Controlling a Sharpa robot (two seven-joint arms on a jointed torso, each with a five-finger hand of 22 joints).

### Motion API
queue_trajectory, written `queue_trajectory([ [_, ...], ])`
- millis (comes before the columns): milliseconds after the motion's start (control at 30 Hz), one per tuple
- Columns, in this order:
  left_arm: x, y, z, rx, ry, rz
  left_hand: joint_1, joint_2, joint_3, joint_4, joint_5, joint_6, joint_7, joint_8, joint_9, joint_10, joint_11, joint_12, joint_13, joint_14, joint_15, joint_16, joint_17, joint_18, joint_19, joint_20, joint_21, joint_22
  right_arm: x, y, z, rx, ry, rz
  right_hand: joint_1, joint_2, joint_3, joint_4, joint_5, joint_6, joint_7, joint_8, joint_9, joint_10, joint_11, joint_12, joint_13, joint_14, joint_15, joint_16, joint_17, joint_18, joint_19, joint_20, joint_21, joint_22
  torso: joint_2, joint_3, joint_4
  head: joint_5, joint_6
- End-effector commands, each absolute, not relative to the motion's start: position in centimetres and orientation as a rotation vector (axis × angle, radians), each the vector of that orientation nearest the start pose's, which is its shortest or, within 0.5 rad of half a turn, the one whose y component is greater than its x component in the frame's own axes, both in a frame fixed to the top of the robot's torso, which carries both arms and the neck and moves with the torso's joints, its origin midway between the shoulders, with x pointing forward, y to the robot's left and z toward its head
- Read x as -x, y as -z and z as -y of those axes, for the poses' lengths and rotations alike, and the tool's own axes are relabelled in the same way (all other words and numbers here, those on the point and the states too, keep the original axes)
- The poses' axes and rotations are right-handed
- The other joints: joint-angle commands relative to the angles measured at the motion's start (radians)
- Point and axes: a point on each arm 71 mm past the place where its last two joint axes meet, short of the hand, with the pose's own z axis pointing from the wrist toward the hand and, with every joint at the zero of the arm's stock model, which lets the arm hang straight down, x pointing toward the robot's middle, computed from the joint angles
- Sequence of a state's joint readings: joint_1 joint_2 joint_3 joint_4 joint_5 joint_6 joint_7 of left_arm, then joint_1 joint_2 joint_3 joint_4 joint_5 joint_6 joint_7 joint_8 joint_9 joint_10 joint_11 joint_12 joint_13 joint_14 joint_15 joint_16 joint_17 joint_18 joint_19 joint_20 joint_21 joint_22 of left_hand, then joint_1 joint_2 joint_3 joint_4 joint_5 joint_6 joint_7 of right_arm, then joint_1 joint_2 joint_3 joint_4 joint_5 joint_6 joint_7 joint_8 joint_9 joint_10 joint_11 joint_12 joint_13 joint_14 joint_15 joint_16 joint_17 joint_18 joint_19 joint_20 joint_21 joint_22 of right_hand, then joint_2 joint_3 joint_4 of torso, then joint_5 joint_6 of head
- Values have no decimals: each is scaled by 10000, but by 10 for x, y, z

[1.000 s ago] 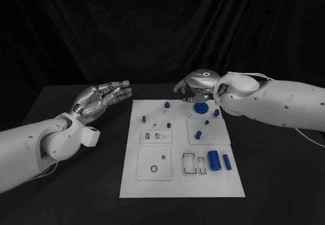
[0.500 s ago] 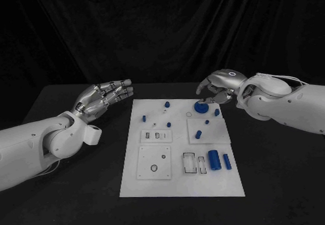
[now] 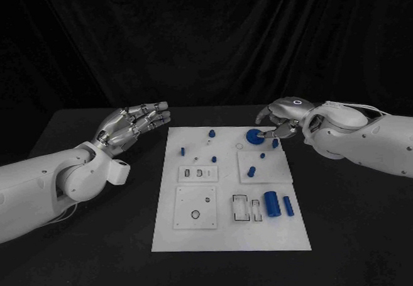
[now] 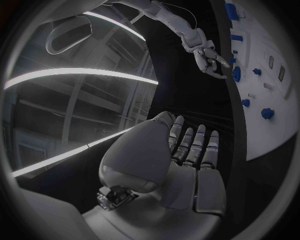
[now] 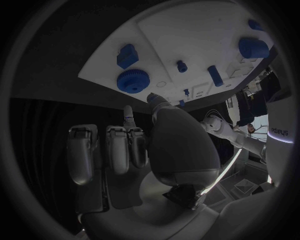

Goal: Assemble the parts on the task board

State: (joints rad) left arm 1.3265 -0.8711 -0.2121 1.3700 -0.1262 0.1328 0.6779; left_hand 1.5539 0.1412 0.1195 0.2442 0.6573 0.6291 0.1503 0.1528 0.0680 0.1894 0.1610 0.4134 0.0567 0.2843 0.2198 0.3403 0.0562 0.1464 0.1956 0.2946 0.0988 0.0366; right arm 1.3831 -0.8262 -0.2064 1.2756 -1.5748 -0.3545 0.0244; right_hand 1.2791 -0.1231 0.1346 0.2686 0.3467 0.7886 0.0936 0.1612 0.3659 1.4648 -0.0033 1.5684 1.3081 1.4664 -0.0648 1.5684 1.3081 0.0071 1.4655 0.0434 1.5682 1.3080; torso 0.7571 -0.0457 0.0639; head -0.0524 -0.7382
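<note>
Hovering near the blue gear [image 3: 253, 136], the right hand [image 3: 280, 118] holds nothing.

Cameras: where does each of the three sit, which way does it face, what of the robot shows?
Head view: on the head, looking down at the board; both arms enter, left robot hand open, right robot hand by the blue gear.
Left wrist view: behind the left robot hand, facing across to the board; its palm and fingers show.
Right wrist view: behind the right robot hand, facing the board and gear.
Shared: board and gear show in all three.
</note>
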Motion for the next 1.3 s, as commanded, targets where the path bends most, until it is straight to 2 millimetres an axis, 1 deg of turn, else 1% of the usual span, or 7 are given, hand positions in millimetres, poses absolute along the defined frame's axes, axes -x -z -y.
queue_trajectory([
  [33,-500,161,-250,6914,18961,-13977,47,-47,58,17,46,50,22,32,8,-30,25,63,8,-65,7,-54,-8,-124,-72,-24,-47,-8,-539,160,269,3556,-3297,-15871,137,64,65,-65,125,-203,66,-219,-156,1060,114,24,2627,1044,118,24,2627,-71,1053,115,26,2628,-2,-1,15,-39,-6],
  [267,-499,161,-250,6916,18969,-13976,53,-51,75,11,44,63,24,40,9,-35,25,65,7,-73,6,-59,-9,-124,-79,-24,-52,-9,-542,164,268,3612,-3171,-16114,261,3,79,-201,37,-179,99,-309,-265,1060,152,24,2627,1044,156,24,2627,-71,1053,162,26,2628,2,-21,49,-78,-24],
  [333,-499,161,-251,6917,18969,-13977,53,-51,75,11,44,63,24,40,9,-35,25,65,7,-73,6,-59,-9,-124,-79,-24,-52,-9,-543,165,267,3622,-3137,-16207,228,-49,23,-189,-384,-170,126,-380,-349,1060,178,24,2627,1044,183,24,2627,-71,1053,193,26,2628,9,-21,47,-79,-17],
  [400,-499,161,-251,6918,18966,-13975,53,-51,75,11,44,63,24,40,9,-35,25,65,7,-73,6,-59,-9,-124,-79,-24,-52,-9,-543,167,267,3635,-3116,-16269,224,-54,13,-183,-459,-152,137,-389,-368,1060,185,24,2627,1044,189,24,2627,-71,1053,200,26,2628,12,-22,42,-74,-16],
  [567,-499,161,-251,6921,18956,-13970,53,-51,75,11,44,63,24,40,9,-35,25,65,7,-73,6,-59,-9,-124,-79,-24,-52,-9,-545,169,266,3683,-3095,-16390,293,-12,40,-210,-394,225,126,-257,-357,1060,190,24,2627,1044,202,24,2627,-71,1053,223,26,2628,4,-42,32,-73,-25],
  [900,-500,161,-250,6912,18977,-13979,54,-63,88,7,42,60,31,42,8,-45,29,57,5,-83,3,-67,-10,-124,-76,-24,-52,-8,-547,172,262,3768,-3079,-16575,322,-54,-4,-213,-655,733,49,-24,-239,1060,130,24,2627,1044,155,24,2627,-71,1053,193,26,2628,2,-28,26,-68,-55],
  [1300,-500,161,-250,6909,18992,-13997,55,-71,99,3,41,36,34,37,5,-57,31,47,2,-91,2,-72,-11,-124,-82,-24,-56,-9,-548,174,259,3854,-3121,-16686,445,-83,4,-287,-662,887,5,90,-163,1060,94,24,2627,1044,128,24,2627,-71,1053,168,26,2628,0,-30,28,-78,-95],
])
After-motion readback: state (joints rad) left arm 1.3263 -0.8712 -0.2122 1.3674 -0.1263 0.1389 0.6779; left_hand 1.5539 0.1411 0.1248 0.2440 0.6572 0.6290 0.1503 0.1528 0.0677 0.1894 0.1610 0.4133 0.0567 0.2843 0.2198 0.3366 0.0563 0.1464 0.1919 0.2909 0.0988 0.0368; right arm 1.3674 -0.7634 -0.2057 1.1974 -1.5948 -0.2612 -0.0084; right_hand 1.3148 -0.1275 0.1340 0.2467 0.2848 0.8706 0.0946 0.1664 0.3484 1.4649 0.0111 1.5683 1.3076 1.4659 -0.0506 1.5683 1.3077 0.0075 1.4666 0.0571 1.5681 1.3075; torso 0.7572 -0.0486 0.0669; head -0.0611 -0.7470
